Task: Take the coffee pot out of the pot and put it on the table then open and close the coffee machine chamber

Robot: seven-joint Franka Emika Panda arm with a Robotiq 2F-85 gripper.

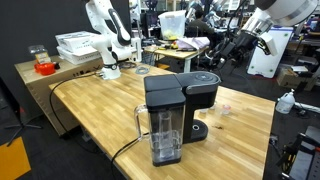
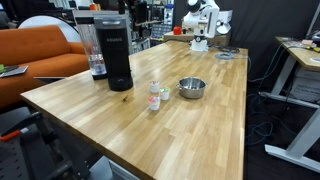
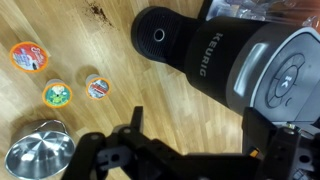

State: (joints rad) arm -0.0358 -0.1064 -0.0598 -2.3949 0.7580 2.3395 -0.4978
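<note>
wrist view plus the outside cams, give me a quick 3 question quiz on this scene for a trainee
1. Fill in: the brand word printed on the coffee machine in the wrist view is ____.
2. Multiple choice: how many small pods lie on the table near the metal bowl? A two, B three, C five.
3. True or false: the gripper is shut on one of the pods.

Key: 1 Keurig. 2 B. 3 false; it is open and holds nothing.
</note>
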